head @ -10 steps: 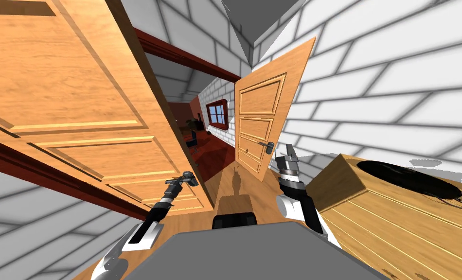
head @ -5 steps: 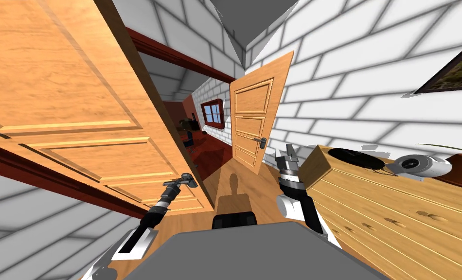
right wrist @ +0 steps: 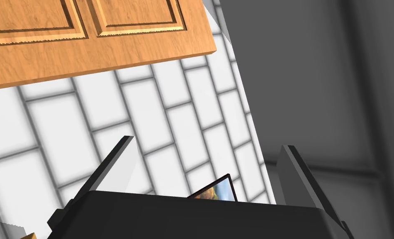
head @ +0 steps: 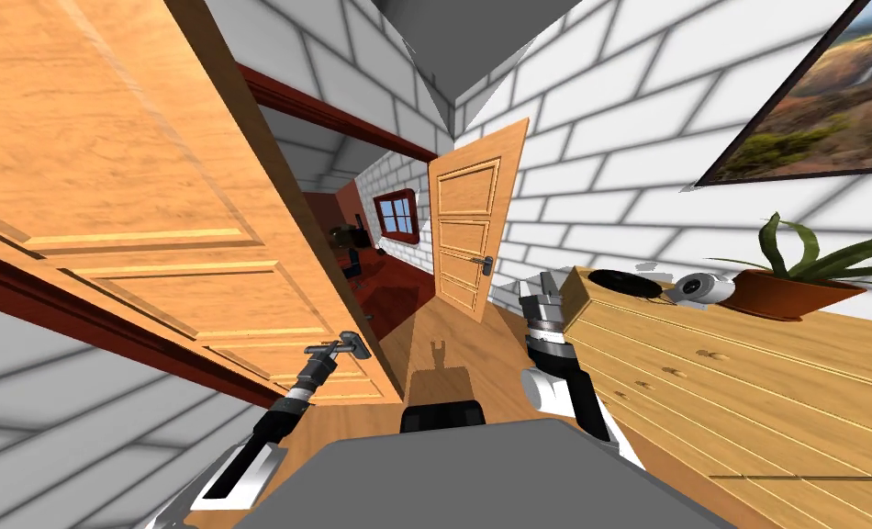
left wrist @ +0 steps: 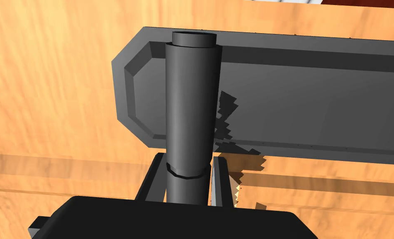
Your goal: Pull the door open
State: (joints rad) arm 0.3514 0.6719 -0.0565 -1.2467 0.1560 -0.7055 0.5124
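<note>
While left jaws clamp dark handle (left wrist: 192, 103) from both sides, handle juts from grey plate (left wrist: 308, 103) on wooden door (head: 150, 230); door stands open on left, close by, further room visible past its edge. Right jaws spread wide, empty, raised beside wooden dresser (head: 746, 367) on right
</note>
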